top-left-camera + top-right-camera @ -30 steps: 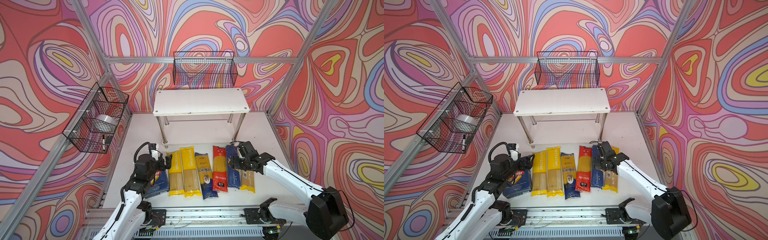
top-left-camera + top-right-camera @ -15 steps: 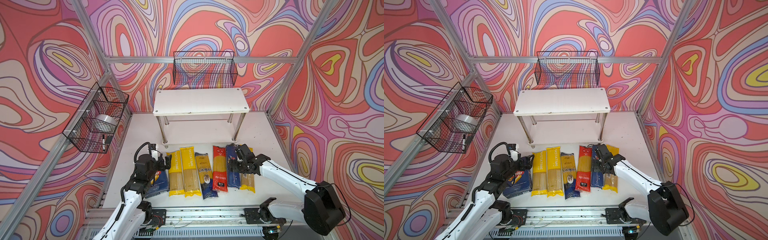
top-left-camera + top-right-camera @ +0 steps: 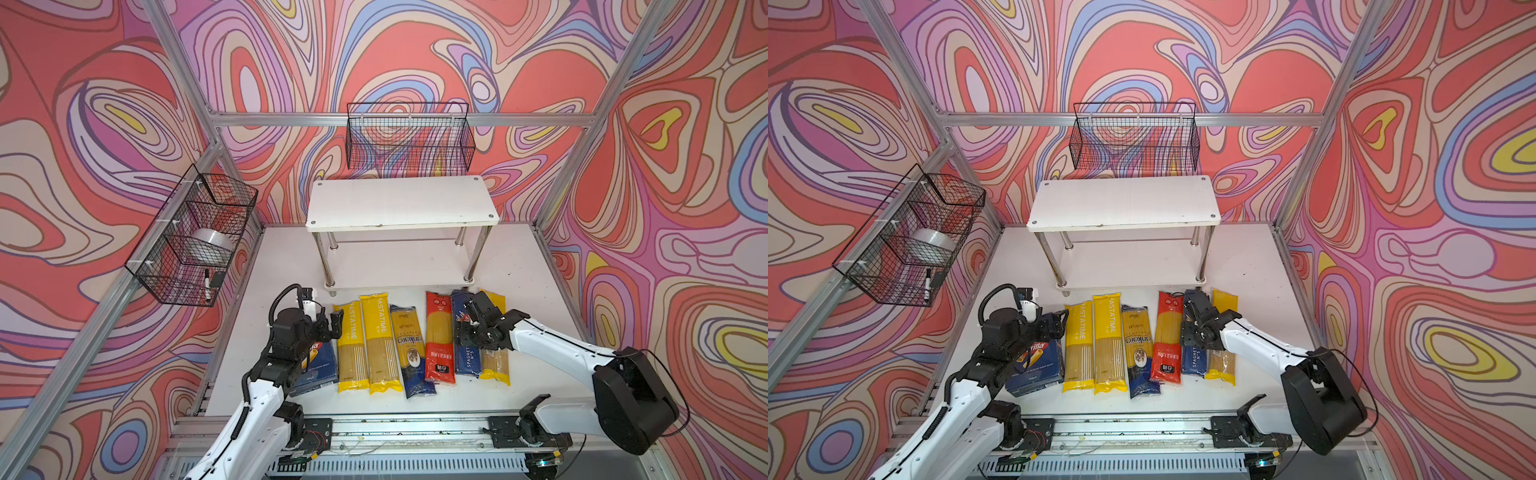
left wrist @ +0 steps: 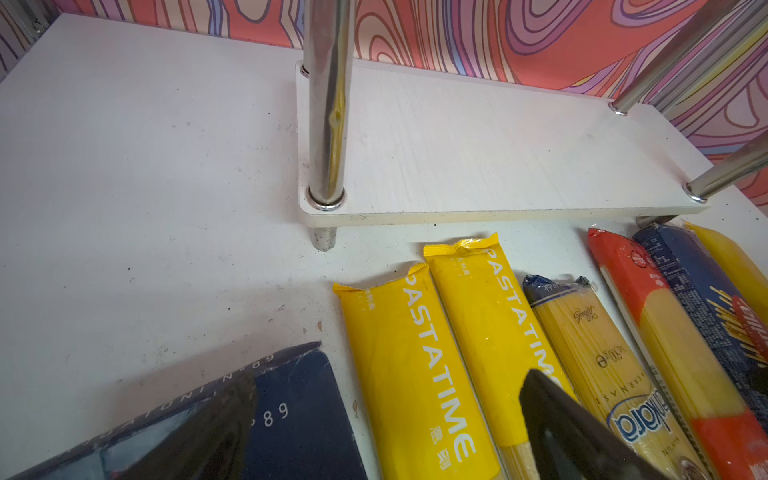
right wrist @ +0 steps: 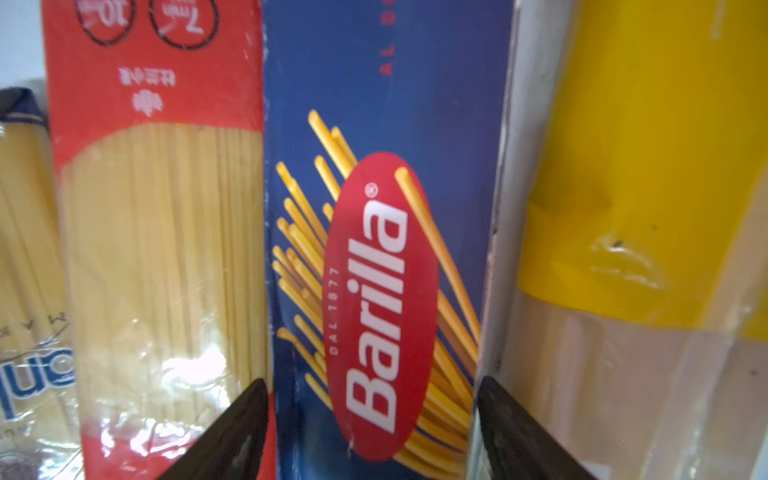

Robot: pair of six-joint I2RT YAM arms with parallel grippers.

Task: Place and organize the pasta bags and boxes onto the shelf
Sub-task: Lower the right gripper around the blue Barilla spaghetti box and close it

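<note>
Jaws of the right gripper point(image 3: 468, 332) stand wide apart astride the long Barilla spaghetti box point(image 5: 382, 104), one finger point(image 5: 232, 436) at each long edge; the box lies flat on the white table point(image 3: 519, 257) between the red-ended spaghetti bag point(image 3: 438, 336) on its left and a yellow-ended bag point(image 3: 494, 361) on its right. Left gripper point(image 3: 328, 326), also open, hovers over the far end of the wide Barilla box point(image 3: 320, 370), the leftmost pack. Two-tier white shelf point(image 3: 399, 203) stands just beyond the packs, on the far side.
</note>
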